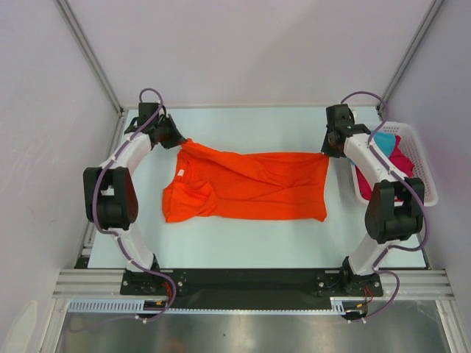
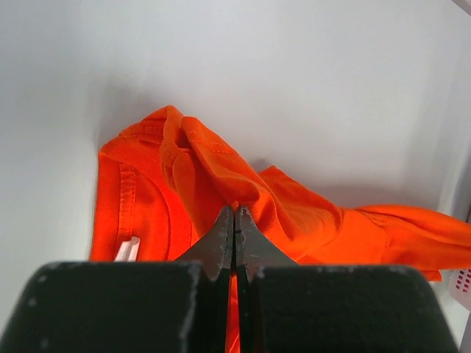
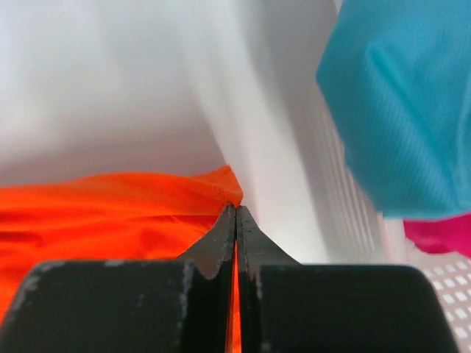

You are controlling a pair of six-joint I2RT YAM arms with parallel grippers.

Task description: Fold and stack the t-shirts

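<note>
Bench (image 1: 243, 243) carried the orange t-shirt (image 1: 250, 187), crumpled mid-bench with its collar to the left. Left gripper (image 1: 179, 141) had its jaws clamped on the far-left shoulder, right gripper (image 1: 326, 153) on the far-right hem corner. Likely best approach: tension evenly, flatten wrinkles, then fold. White basket (image 1: 421, 162) at right held the teal t-shirt (image 1: 384, 140) and pink t-shirt (image 1: 401, 160), close to the right arm, a snag risk.

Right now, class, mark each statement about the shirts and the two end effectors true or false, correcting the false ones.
1. The orange t-shirt lies spread on the table. True.
2. The left end effector hangs open. False: it is shut on the orange t-shirt.
3. The right end effector pinches the orange t-shirt. True.
4. The teal t-shirt lies on the table. False: it sits in the white basket, beside the pink t-shirt.
</note>
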